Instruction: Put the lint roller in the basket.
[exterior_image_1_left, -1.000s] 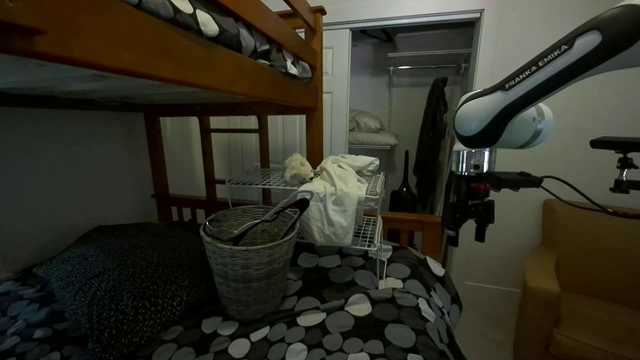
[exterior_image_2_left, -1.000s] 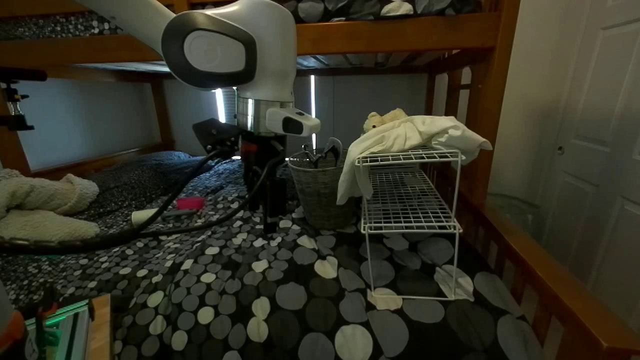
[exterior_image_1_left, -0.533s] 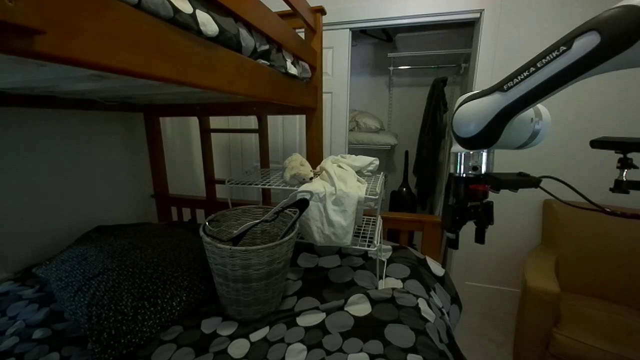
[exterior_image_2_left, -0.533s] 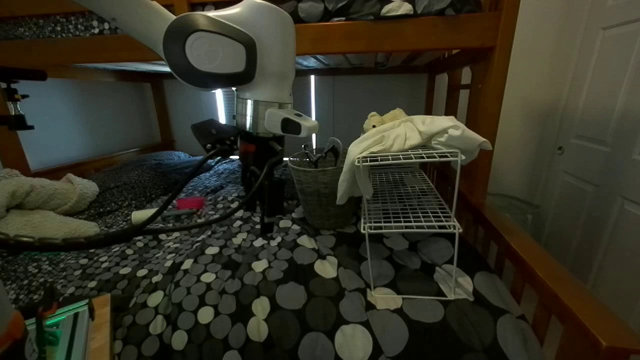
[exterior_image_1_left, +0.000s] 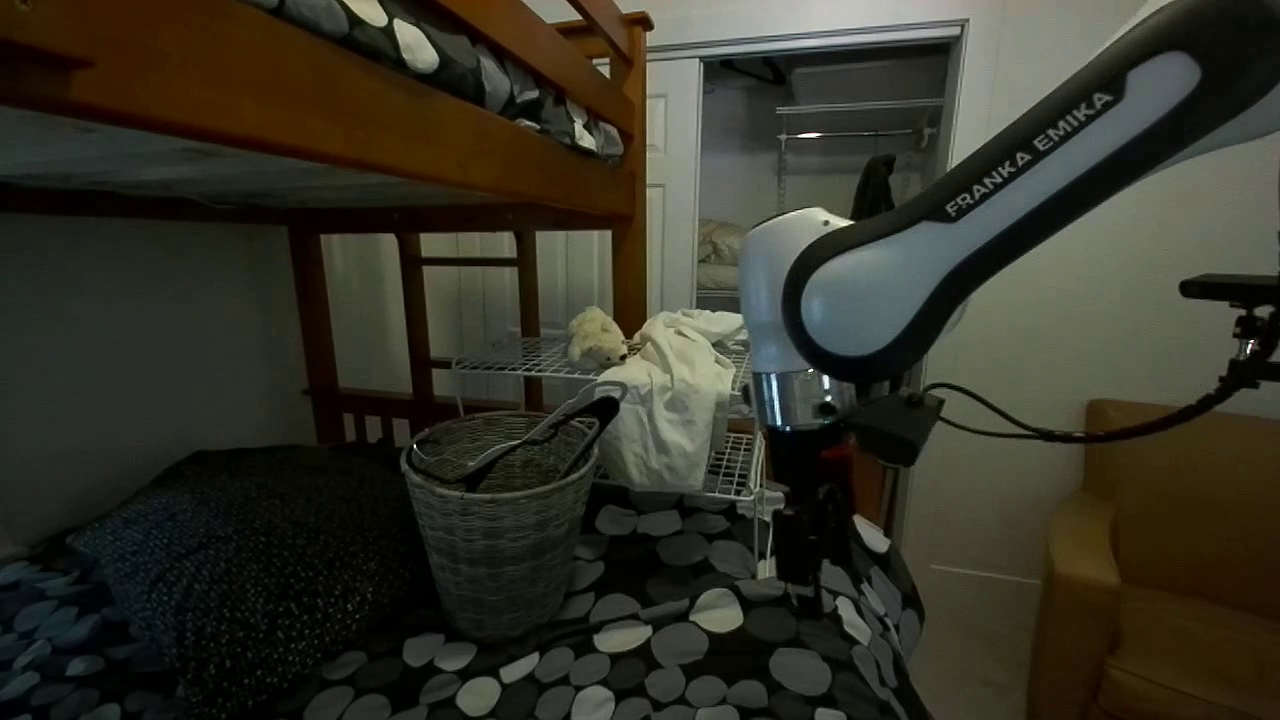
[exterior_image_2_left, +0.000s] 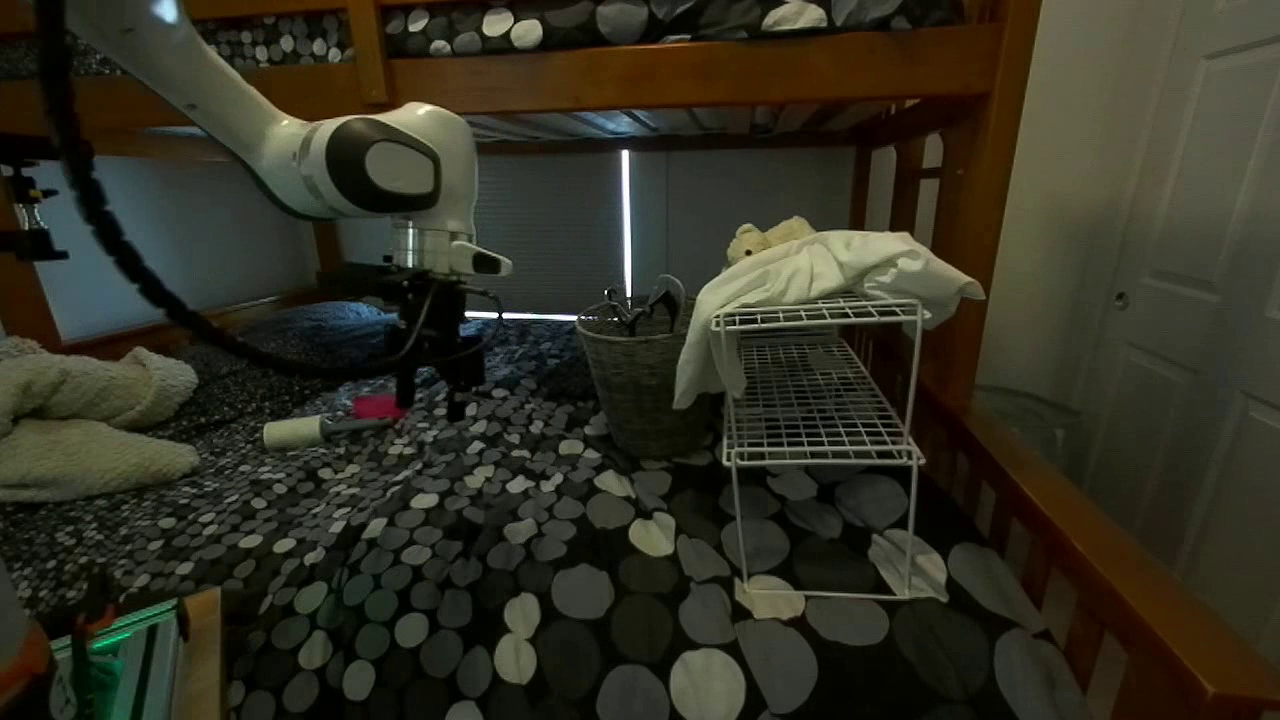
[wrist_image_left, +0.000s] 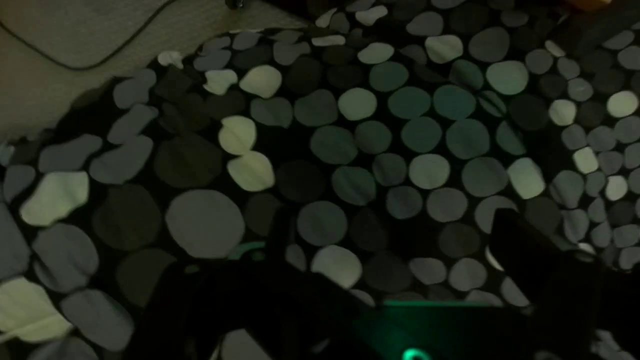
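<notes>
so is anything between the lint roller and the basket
Nothing visible lies on the bed between the lint roller and the basket, though hangers sticking out of its mouth could partly block the way in.

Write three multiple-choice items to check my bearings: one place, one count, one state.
1. Where is the white-and-grey lint roller? A) grey woven basket; B) black spotted bedspread; C) tan armchair.
2. How many cream plush toys show on the white wire rack? A) none; B) four; C) one.
3. The black two-fingered gripper is: A) open; B) shut; C) gripping cloth.

1B: it lies there in an exterior view.
2C: both exterior views show one.
3A: the wrist view shows its fingers apart.
</notes>
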